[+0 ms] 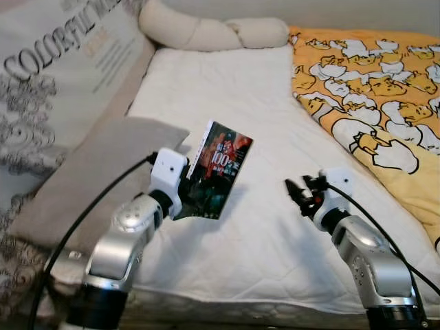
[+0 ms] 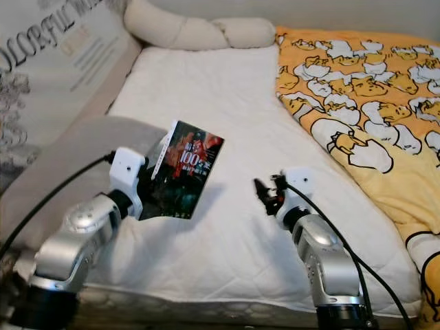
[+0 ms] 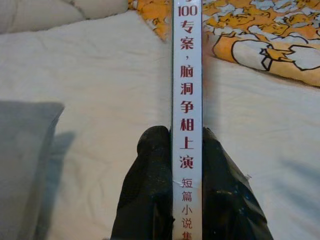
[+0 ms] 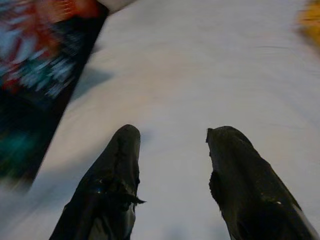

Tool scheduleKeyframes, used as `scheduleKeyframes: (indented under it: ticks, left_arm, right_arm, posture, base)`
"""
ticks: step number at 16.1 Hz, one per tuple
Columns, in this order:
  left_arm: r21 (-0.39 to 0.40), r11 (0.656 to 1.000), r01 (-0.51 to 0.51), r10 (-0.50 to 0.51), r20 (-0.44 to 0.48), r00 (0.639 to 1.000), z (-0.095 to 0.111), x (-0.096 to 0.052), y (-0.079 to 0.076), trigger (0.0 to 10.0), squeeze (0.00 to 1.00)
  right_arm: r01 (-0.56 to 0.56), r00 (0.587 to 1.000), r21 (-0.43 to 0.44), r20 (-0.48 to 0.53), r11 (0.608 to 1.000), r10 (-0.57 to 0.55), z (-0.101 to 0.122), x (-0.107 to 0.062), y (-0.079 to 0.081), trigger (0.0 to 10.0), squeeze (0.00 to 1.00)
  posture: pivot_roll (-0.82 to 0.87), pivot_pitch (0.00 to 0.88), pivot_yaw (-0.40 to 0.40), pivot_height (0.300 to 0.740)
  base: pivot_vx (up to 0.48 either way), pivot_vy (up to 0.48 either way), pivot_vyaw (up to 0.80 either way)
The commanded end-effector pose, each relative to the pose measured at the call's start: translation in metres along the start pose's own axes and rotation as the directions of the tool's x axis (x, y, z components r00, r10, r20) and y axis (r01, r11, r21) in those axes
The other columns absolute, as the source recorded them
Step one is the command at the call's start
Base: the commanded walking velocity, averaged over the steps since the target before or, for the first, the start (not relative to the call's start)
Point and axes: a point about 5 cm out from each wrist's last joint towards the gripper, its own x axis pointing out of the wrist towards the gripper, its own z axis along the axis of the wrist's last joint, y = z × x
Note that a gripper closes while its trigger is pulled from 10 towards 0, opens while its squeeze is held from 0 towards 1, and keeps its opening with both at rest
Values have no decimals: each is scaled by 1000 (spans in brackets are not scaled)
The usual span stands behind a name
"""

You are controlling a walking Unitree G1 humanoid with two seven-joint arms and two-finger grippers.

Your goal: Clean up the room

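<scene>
A dark-covered book (image 1: 218, 170) with red and white print is held upright above the white mattress (image 1: 268, 227). My left gripper (image 1: 191, 185) is shut on its lower part; in the left wrist view the black fingers (image 3: 150, 195) clamp both sides of the white spine (image 3: 187, 100). To the right of the book, my right gripper (image 1: 297, 192) hovers low over the mattress, open with nothing between its fingers (image 4: 115, 175). The book's cover (image 4: 40, 70) appears blurred in the right wrist view.
A grey pillow (image 1: 89, 172) lies at the bed's left edge, under my left arm. A large printed cushion (image 1: 55, 75) leans behind it. A cream knotted bolster (image 1: 206, 31) lies at the head. A yellow duck-print quilt (image 1: 371, 89) covers the right side.
</scene>
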Motion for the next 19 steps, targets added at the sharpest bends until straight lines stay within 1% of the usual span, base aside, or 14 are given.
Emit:
scheduleKeyframes:
  ticks: [1, 3, 4, 5, 6, 7, 9, 10, 11, 13, 15, 16, 17, 19]
  left_arm:
    - [-24, 1000, -10, 10, 11, 1000, 9, 0, 14, 10000, 0]
    - [-62, 998, 10, -10, 6, 1000, 12, 7, 19, 10000, 0]
    - [-116, 993, 39, -40, -6, 999, 14, 15, 24, 10000, 0]
    - [-133, 989, 64, -68, -26, 997, 13, 22, 27, 10000, 0]
    - [-162, 981, 105, -114, -46, 992, 12, 28, 27, 10000, 0]
    - [-221, 968, 120, -136, -58, 989, 11, 33, 29, 10000, 0]
    - [-268, 957, 110, -134, -73, 988, 10, 40, 32, 10000, 0]
    - [-378, 919, 112, -171, -124, 977, 1, 50, 32, 10000, 0]
    - [-430, 895, 118, -201, -154, 967, -5, 54, 29, 10000, 0]
    - [-490, 869, 77, -195, -196, 961, -14, 60, 29, 10000, 0]
    - [-516, 855, 43, -200, -252, 947, -27, 64, 24, 10000, 0]
    - [-504, 864, 27, -188, -273, 943, -31, 65, 23, 10000, 0]
    - [-516, 857, 9, -180, -283, 942, -33, 67, 22, 10000, 0]
    - [-494, 870, -7, -163, -300, 940, -38, 68, 21, 10000, 0]
  right_arm:
    - [-57, 998, -22, -30, 998, 56, 2, -5, -6, 10000, 0]
    - [-94, 994, -55, -55, 994, 91, 3, -9, -13, 10000, 0]
    - [-148, 986, -93, -85, 985, 141, 5, -13, -17, 10000, 0]
    - [-183, 980, -111, -99, 977, 173, 7, -15, -19, 10000, 0]
    - [-223, 971, -117, -114, 968, 209, 9, -18, -19, 10000, 0]
    - [-256, 962, -120, -127, 959, 241, 11, -20, -18, 10000, 0]
    - [-298, 949, -116, -143, 947, 281, 12, -23, -15, 10000, 0]
    - [-354, 926, -101, -179, 930, 333, 9, -29, -11, 10000, 0]
    - [-384, 911, -93, -197, 919, 361, 8, -32, -8, 10000, 0]
    - [-407, 900, -90, -212, 909, 382, 9, -36, -7, 10000, 0]
    - [-428, 887, -78, -227, 900, 402, 12, -44, -7, 10000, 0]
    - [-439, 880, -70, -235, 896, 413, 13, -48, -6, 10000, 0]
    - [-451, 871, -69, -251, 890, 422, 14, -52, -6, 10000, 0]
    - [-474, 854, -77, -282, 877, 436, 14, -59, -5, 10000, 0]
  posture:
    - [-17, 0, 45, 740]
    - [-20, 0, 48, 740]
    - [-24, 0, 50, 740]
    - [-28, 0, 53, 740]
    - [-37, 0, 53, 740]
    - [-39, 0, 53, 740]
    - [-53, 0, 54, 740]
    - [-67, 0, 57, 740]
    - [-76, 0, 60, 740]
    - [-99, 0, 61, 740]
    - [-135, 0, 63, 740]
    - [-150, 0, 62, 740]
    - [-158, 0, 59, 740]
    - [-186, 0, 49, 740]
  base:
    - [0, 0, 0]
    - [0, 0, 0]
    - [0, 0, 0]
    - [0, 0, 0]
    - [0, 0, 0]
    - [0, 0, 0]
    - [0, 0, 0]
    - [0, 0, 0]
    - [0, 0, 0]
    - [0, 0, 0]
    - [0, 0, 0]
    - [0, 0, 0]
    - [0, 0, 0]
    - [0, 0, 0]
